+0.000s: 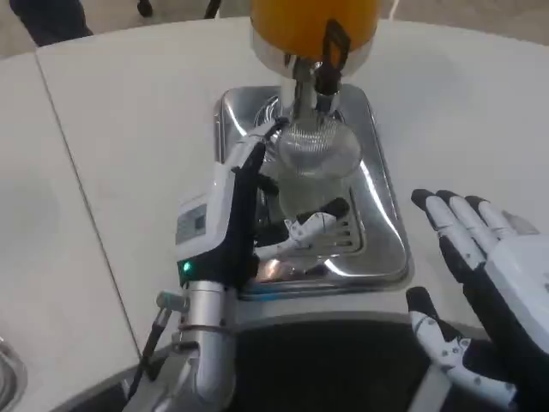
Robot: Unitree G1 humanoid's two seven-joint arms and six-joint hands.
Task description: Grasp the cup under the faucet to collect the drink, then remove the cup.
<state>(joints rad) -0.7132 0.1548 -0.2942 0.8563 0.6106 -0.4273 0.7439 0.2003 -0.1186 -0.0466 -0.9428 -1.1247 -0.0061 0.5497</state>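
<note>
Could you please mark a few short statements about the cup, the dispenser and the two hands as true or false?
1. The clear ribbed glass cup stands under the faucet of the orange drink dispenser. True.
2. The left hand rests on the bare white table, away from the cup. False: it reaches over the shiny steel drip tray with its fingers around the cup's base.
3. The right hand holds nothing, its fingers spread. True.
4. The right hand presses the faucet's black lever. False: it is beside the tray, apart from the dispenser.
5. The cup lies tipped over on the tray. False: it stands upright.
</note>
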